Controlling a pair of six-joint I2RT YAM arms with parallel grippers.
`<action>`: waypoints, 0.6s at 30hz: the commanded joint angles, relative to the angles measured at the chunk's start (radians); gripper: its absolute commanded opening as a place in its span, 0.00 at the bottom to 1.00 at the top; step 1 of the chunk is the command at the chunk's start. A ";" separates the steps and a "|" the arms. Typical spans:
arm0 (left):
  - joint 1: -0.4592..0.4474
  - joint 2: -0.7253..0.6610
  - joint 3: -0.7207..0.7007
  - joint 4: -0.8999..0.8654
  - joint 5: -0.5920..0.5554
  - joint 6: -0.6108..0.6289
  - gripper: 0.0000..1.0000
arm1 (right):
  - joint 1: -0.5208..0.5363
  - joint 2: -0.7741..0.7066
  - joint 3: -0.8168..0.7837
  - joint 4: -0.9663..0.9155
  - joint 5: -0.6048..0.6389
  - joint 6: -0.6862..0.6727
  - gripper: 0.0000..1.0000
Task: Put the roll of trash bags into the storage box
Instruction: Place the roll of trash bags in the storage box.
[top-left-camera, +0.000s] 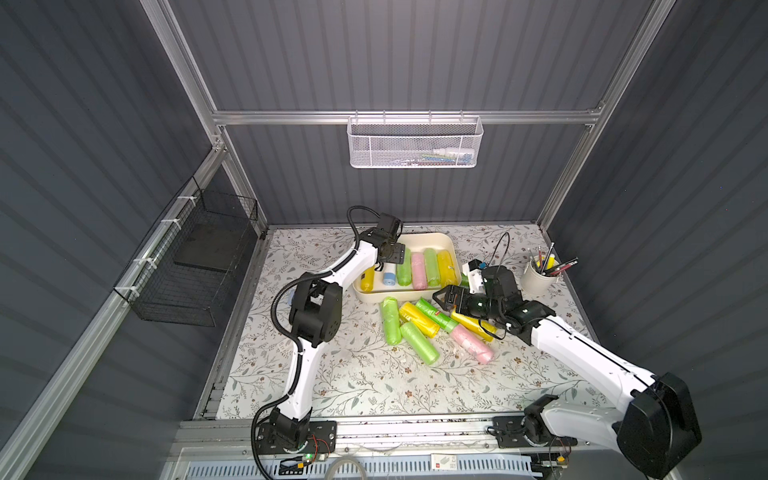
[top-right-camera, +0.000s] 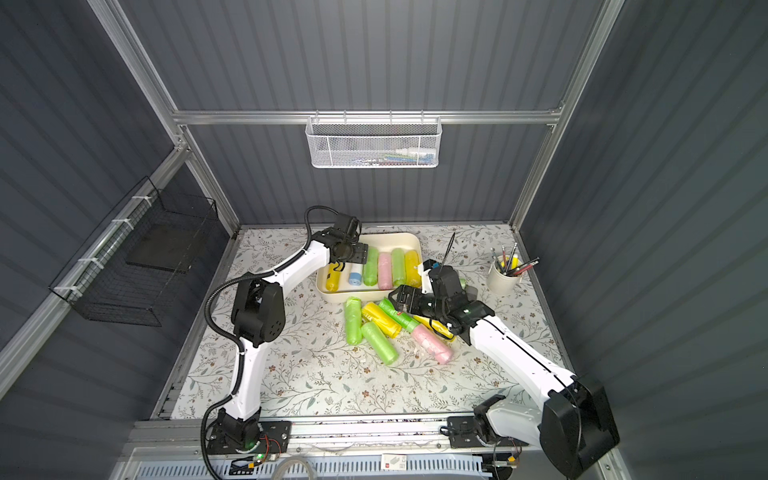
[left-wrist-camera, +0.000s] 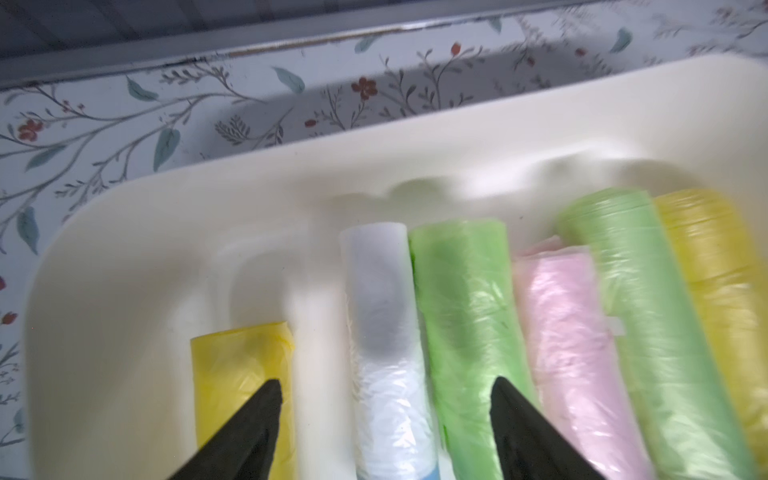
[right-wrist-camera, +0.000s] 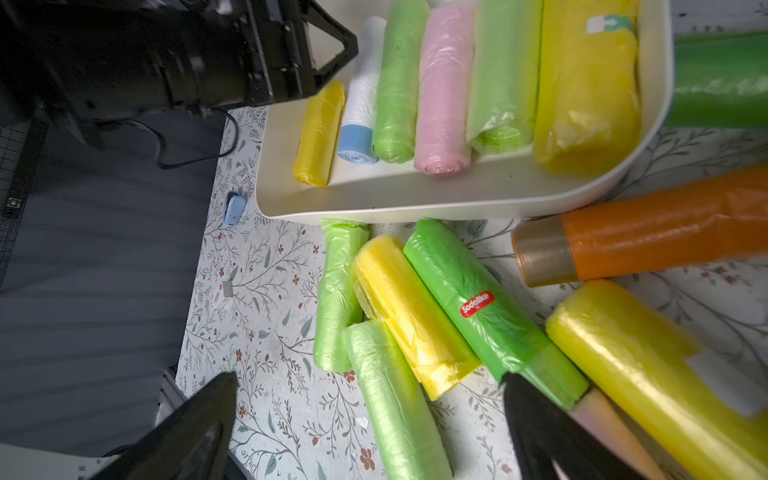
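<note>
The left fingers (left-wrist-camera: 249, 432) fill the near edge of the left wrist view, spread apart and gripping nothing. The white roll (left-wrist-camera: 382, 316) lies between them on the floor of the storage box (left-wrist-camera: 124, 257). Seen from above, a small yellow roll (top-left-camera: 367, 279) is at its 9 o'clock and a light green roll (top-left-camera: 403, 268) at its 3 o'clock. Judged step: end of a placement. The next move for this arm is a straight lift out, without catching the neighbouring rolls. At the box's 6 o'clock, loose rolls (top-left-camera: 417, 318) lie on the counter (top-left-camera: 353, 386). The right fingers (right-wrist-camera: 540, 428) hang over them, fully spread and empty. A pick there calls for descent and closure across one roll only. Contact between the left fingers and the white roll cannot be confirmed. The roll's blue end is cut off in the left wrist view. The orange roll (right-wrist-camera: 665, 224) shows only in the right wrist view and cannot be found in the top views.
</note>
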 joint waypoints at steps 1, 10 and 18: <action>-0.003 -0.075 -0.049 0.035 0.034 -0.001 0.97 | -0.004 -0.016 0.033 -0.045 0.046 -0.031 0.99; -0.003 -0.291 -0.257 0.112 0.009 -0.035 1.00 | -0.003 -0.037 0.043 -0.149 0.157 -0.087 0.99; -0.003 -0.525 -0.526 0.163 0.049 -0.122 1.00 | 0.048 -0.050 0.043 -0.179 0.189 -0.075 0.99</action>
